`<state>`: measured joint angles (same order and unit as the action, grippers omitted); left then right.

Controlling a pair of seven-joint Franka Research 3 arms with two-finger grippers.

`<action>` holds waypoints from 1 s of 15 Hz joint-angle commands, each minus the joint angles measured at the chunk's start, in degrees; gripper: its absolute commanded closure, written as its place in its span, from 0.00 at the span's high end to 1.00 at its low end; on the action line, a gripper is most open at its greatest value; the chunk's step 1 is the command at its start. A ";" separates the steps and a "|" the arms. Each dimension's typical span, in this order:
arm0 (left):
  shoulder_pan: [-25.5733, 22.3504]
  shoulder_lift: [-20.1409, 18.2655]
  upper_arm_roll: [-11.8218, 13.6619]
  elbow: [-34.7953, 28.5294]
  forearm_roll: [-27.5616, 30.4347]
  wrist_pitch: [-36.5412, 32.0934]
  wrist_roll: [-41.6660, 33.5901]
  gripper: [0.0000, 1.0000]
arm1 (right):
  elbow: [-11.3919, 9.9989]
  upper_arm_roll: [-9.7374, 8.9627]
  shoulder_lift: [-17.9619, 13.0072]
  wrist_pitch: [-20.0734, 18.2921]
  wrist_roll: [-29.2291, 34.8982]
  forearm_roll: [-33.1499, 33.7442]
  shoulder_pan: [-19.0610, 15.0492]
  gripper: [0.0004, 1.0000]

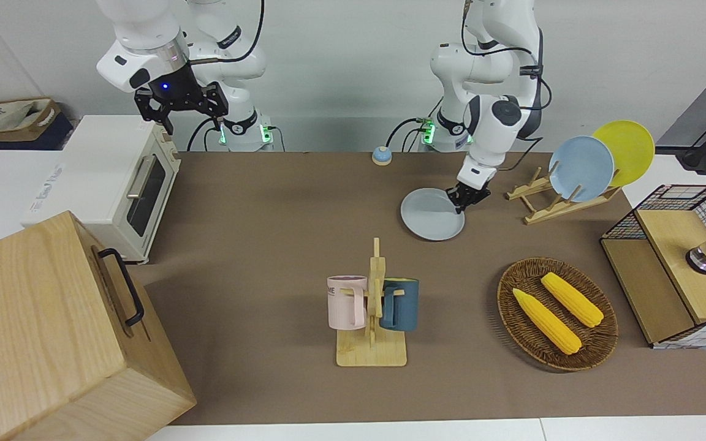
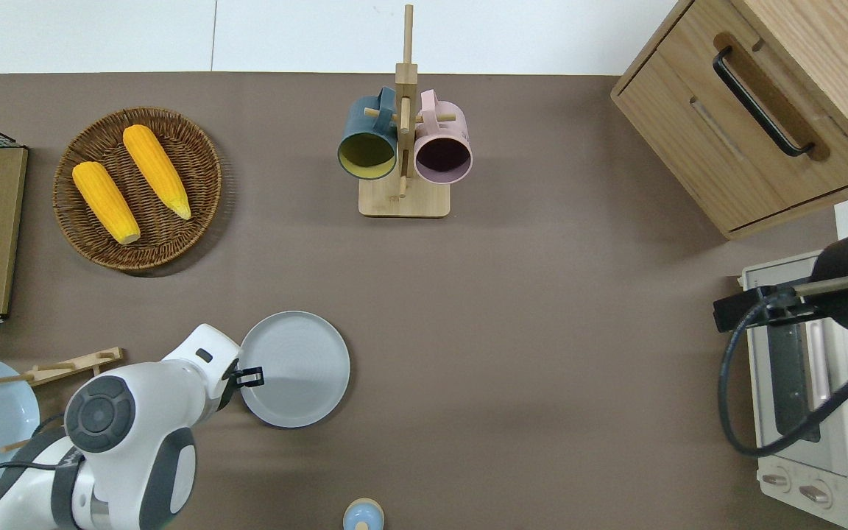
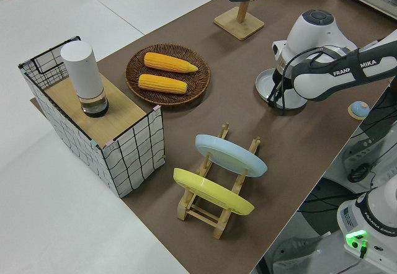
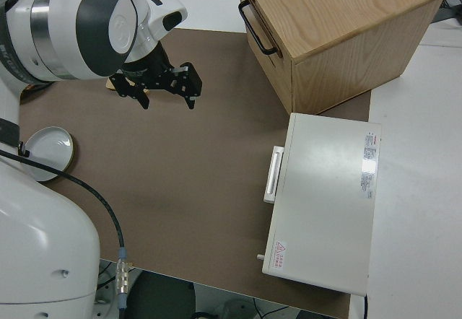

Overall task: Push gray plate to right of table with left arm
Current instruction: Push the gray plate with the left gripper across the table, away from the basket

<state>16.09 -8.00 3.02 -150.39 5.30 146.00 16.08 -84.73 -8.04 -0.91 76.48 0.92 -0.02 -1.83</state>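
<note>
"FRANKA EMIKA" runs along the left arm (image 3: 347, 75) in white letters (again, partly, on its base (image 3: 372, 221)), and the pink mug (image 1: 347, 302) shows "ME".
</note>
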 commanded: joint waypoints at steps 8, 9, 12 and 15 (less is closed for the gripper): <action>18.27 15.90 -8.10 16.08 0.33 0.34 37.42 0.00 | 0.53 -0.92 -0.14 -0.89 0.66 -0.25 -1.07 0.98; 18.36 16.96 -9.51 17.58 0.33 0.25 39.53 0.00 | 0.53 -0.92 -0.14 -0.89 0.66 -0.25 -1.07 0.98; 20.80 21.52 -11.72 23.81 -1.86 -1.23 47.17 0.00 | 0.53 -0.92 -0.14 -0.89 0.75 -0.25 -1.07 0.98; 23.71 26.35 -11.81 31.09 -4.85 -4.39 53.68 0.00 | 0.53 -0.92 -0.14 -0.89 0.75 -0.25 -1.07 0.98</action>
<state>36.64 11.14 -8.91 -127.29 3.29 145.29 63.87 -84.73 -8.04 -0.91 76.48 0.92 -0.02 -1.83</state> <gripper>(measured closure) 0.987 0.013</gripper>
